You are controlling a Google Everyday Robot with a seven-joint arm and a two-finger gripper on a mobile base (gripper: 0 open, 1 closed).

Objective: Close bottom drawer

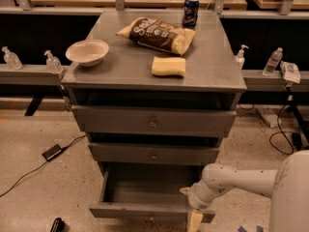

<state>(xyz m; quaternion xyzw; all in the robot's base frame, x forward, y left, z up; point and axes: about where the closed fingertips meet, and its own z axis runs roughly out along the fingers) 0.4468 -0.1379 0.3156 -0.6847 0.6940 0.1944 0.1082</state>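
The bottom drawer (145, 210) of the grey cabinet (154, 71) is pulled out, its shallow grey box open to view and its thin front facing me. Its knob is just visible. My gripper (189, 206) is at the right end of the drawer front, on a white arm reaching in from the right. One tan fingertip (185, 191) shows behind the front, over the drawer box. The other fingertip (194, 221) hangs in front of it. The fingers are apart and hold nothing. The middle drawer (153, 154) and top drawer (152, 123) are pushed in.
On the cabinet top lie a white bowl (87, 51), a chip bag (157, 34), a yellow sponge (169, 65) and a can (190, 11). A black cable with a power brick (51, 152) lies on the floor at left. Bottles (273, 62) stand on side ledges.
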